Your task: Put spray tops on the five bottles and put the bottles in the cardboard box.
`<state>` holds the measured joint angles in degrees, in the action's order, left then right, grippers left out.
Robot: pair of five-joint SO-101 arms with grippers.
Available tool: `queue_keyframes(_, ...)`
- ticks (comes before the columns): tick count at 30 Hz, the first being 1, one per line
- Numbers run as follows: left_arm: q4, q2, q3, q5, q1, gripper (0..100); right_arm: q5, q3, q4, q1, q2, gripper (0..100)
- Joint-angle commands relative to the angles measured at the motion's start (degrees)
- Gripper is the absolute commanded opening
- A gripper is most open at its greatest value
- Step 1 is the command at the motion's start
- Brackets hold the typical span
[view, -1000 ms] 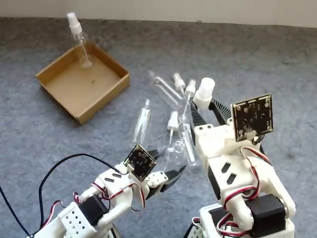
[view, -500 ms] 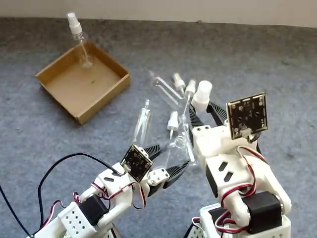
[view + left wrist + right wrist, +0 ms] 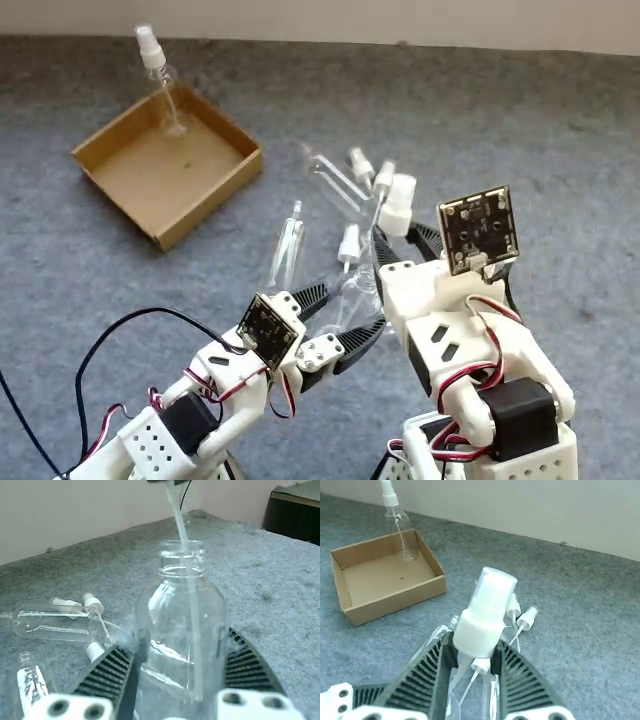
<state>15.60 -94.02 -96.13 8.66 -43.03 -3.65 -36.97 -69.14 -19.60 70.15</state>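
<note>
Grey, short-piled carpet (image 3: pixel 540 130) covers the surface from the bottom of the high view almost to its top, mottled and a little fuzzy. Along the top edge it meets a plain pale wall (image 3: pixel 420 18). The light is soft and even, and shadows on the carpet are faint. In the left wrist view, a dark piece of furniture (image 3: pixel 297 510) with a lighter top edge stands where carpet and wall meet.
</note>
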Motion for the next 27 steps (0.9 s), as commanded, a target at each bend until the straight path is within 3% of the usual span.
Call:
queue_keyframes(1,-2.2,-0.92,-1.54,-0.35,3.03,5,0.09,0.84,-4.18,-3.74,-0.04,0.6)
queue_keyframes(5,-2.2,-0.92,-1.54,-0.18,4.79,5,0.26,0.84,-6.11,-7.6,-0.04,0.6)
queue_keyframes(20,-2.2,-0.92,-1.54,-0.18,4.79,5,0.0,1.01,-11.21,-7.96,-0.04,0.8)
queue_keyframes(27,-2.02,-0.92,-1.54,-0.18,4.79,5,0.0,2.95,-11.38,-7.96,-0.04,12.7)
